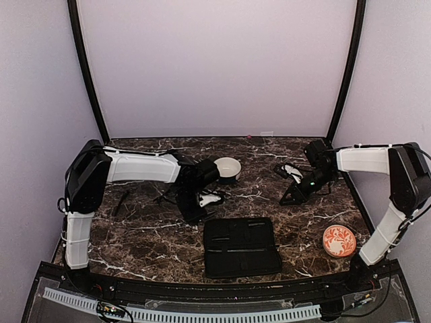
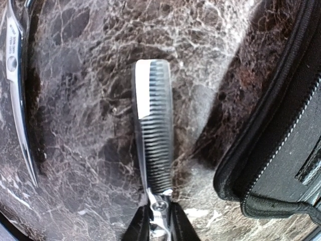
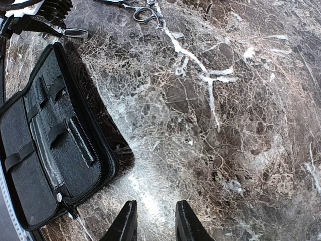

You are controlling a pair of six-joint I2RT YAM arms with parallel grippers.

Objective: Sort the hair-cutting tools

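right up against the lens in the left wrist view: got the left gripper (image 2: 159,228) pinched on the thinning scissors (image 2: 156,145) at the pivot screw, one dark finger pressed to each side. toothed blade pointing away from the fingers, over the marble table (image 2: 95,165). can't tell whether the blade is resting on the stone or just above it. also seeing a second pair of scissors (image 2: 15,90), just a plain silver blade along the left edge of that view, apart from the clamped pair. got the zipped corner of the black case (image 2: 281,150) on the right too, near the thinning scissors but not touching them.

from up top, can place that grip just behind the case's far left corner, between the case and the white bowl (image 1: 229,168). case lying open and flat at the near middle of the table. spotted a thin black stick (image 1: 121,202) off on the left side, beside the left arm and well apart from the scissors. found an orange patterned dish (image 1: 339,240) at the near right.

over on the right: right gripper (image 3: 156,223) hanging above bare marble, fingers apart, nothing between them, well away from the scissors.
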